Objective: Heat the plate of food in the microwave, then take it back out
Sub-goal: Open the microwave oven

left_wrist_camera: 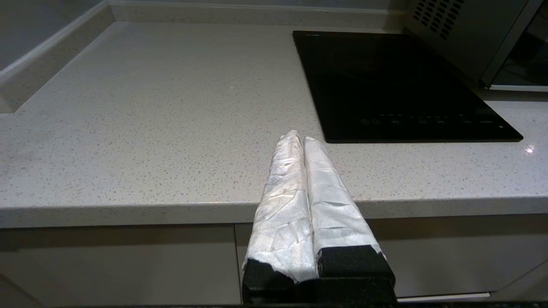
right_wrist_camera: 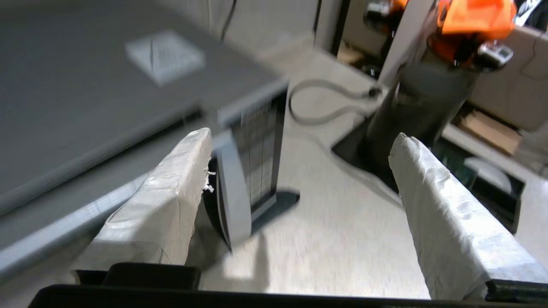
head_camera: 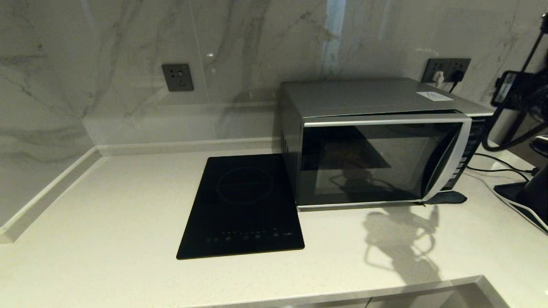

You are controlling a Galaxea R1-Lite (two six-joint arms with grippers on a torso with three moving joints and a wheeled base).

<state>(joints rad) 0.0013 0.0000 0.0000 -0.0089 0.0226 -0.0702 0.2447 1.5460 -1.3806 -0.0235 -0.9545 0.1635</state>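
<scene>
The silver-grey microwave (head_camera: 376, 158) stands on the counter at the right, its dark glass door swung almost to, the handle side a little proud of the body. The plate of food is hidden; nothing shows through the dark glass. My right gripper (right_wrist_camera: 302, 141) hangs open and empty above the microwave's front right corner, one white-wrapped finger (right_wrist_camera: 171, 201) close beside the curved handle strip (right_wrist_camera: 233, 201), the button panel (right_wrist_camera: 261, 149) just beyond. My left gripper (left_wrist_camera: 299, 137) is shut and empty, parked at the counter's front edge, left of the hob.
A flat black induction hob (head_camera: 244, 205) lies left of the microwave. A dark stand with an orange top (right_wrist_camera: 419, 94), its base (head_camera: 526, 192) and cables (head_camera: 492, 171) crowd the counter to the microwave's right. Wall sockets (head_camera: 177, 77) sit on the marble backsplash.
</scene>
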